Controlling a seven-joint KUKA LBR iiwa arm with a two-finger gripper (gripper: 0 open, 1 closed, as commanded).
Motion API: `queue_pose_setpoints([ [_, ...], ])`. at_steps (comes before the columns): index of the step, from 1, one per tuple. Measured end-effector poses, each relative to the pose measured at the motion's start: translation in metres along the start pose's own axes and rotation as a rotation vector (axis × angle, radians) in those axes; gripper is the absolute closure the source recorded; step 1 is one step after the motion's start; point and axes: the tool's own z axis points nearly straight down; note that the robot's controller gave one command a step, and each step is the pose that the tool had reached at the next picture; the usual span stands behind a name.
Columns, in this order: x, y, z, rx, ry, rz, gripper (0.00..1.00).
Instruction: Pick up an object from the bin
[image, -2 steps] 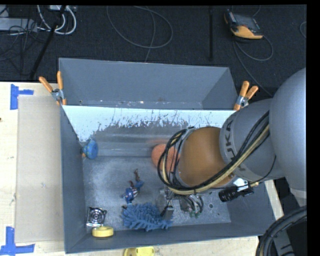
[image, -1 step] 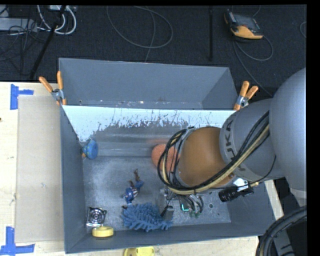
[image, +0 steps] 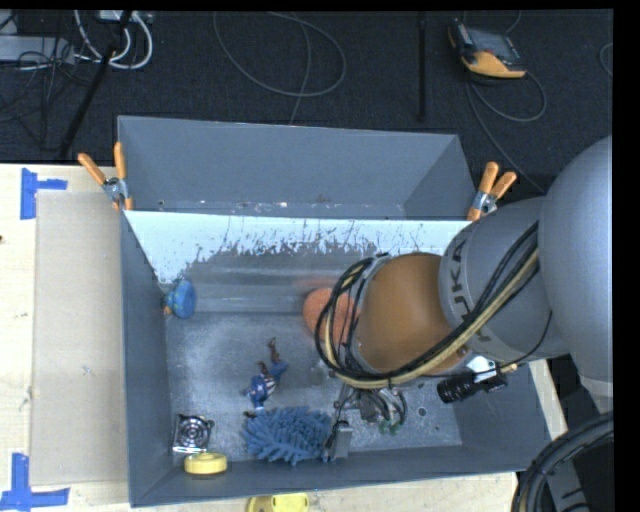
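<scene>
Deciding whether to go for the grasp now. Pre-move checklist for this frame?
1. Gripper low, at the right edge of the blue shaggy cloth: ok.
2. Gripper holding anything: cannot tell.
3. Small blue figure lies apart, left of the gripper: ok.
4. Yellow tape roll and silver round part sit in the front-left corner of the bin, left of the cloth: ok.
5. Orange thing partly hidden behind the arm, contact: cannot tell.
6. Blue ball by the left wall, far off: ok.

grey bin (image: 290, 170) holds blue duster (image: 285, 436), yellow roll (image: 206, 463).
</scene>
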Motion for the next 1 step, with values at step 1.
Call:
queue_pose_setpoints([
  [1, 0.0039, 0.0316, 0.0069, 0.001, 0.000, -0.063, 0.00],
])
